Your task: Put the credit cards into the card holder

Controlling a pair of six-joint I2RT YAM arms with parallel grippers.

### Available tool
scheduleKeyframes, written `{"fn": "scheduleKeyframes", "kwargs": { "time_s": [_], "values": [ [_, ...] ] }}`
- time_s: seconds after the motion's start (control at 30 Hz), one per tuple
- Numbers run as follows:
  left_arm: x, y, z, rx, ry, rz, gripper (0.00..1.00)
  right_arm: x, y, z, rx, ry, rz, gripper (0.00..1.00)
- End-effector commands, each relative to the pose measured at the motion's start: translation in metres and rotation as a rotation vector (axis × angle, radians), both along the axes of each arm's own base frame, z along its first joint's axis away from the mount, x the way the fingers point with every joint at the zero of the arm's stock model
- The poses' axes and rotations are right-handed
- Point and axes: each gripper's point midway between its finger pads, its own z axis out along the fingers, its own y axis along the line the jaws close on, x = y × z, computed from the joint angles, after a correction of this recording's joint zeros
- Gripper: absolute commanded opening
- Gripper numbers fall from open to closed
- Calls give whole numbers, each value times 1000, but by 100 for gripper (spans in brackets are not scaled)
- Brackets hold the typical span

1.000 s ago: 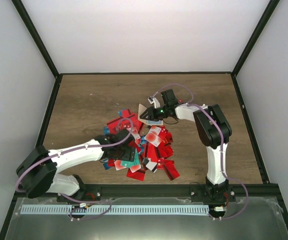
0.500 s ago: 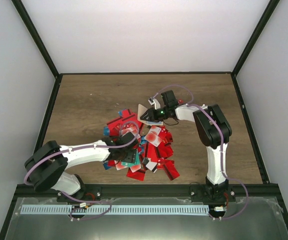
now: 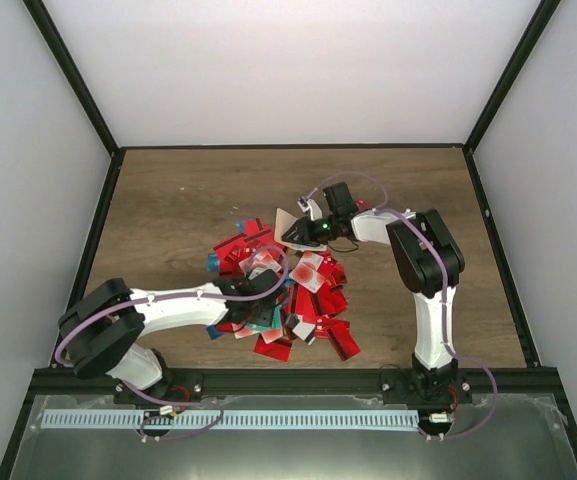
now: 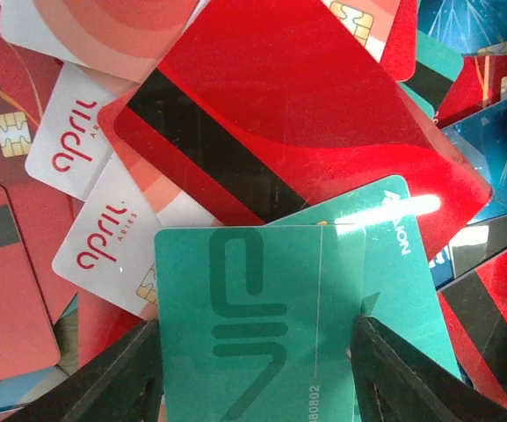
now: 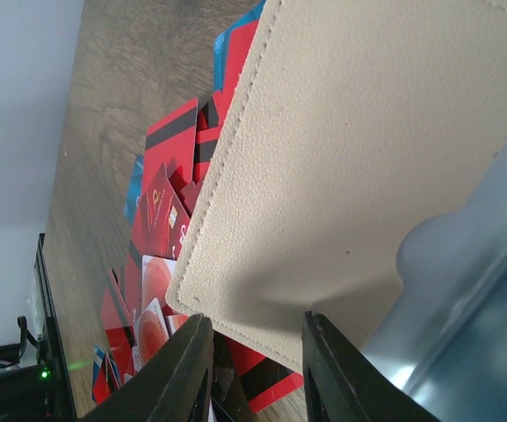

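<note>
**A:** While you hang over that heap, what does your left side have?

**B:** My left gripper (image 4: 255,332) is down low on the pile of credit cards (image 3: 303,295). A teal card (image 4: 235,281) lies flat between its fingers (image 4: 130,378), one finger at each side edge. The fingers stand apart, but I cannot tell whether they press on the card's edges.

**A:** What lies around that card?

**B:** A second teal card (image 4: 402,272) sits skewed just under it. Beyond those is a red card (image 4: 297,114) with a black stripe across it, lying on top of its neighbours. To the left are two white cards (image 4: 77,141) with "april" in red lettering.

**A:** And the card holder?

**B:** My right gripper (image 5: 255,321) is part open at the tan card holder (image 5: 350,158), its two fingers apart at one edge. The sleeve lies tilted over the far side of the pile, above the wooden table (image 3: 168,200). Its stitched face is plain, and red and blue cards show past its edge.
</note>
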Motion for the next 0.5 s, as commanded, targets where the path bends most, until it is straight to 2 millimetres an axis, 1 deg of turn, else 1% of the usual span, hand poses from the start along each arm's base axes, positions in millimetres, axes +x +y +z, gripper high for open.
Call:
{"fn": "scheduleKeyframes", "kwargs": {
  "time_s": [0.0, 0.13, 0.3, 0.4, 0.47],
  "values": [
    [-13, 18, -23, 84, 55, -2, 56, -2, 6, 17, 16, -38, 15, 31],
    [-9, 19, -11, 75, 24, 7, 48, -2, 6, 21, 17, -44, 15, 31],
    [-4, 20, 11, 50, -27, 17, 36, -2, 6, 27, 23, -50, 15, 30],
    [-2, 21, 18, 35, -50, 23, 31, -3, 6, 29, 25, -50, 16, 31],
    [-1, 21, 21, 31, -56, 25, 30, -3, 6, 29, 24, -53, 16, 31]
  ]
}}
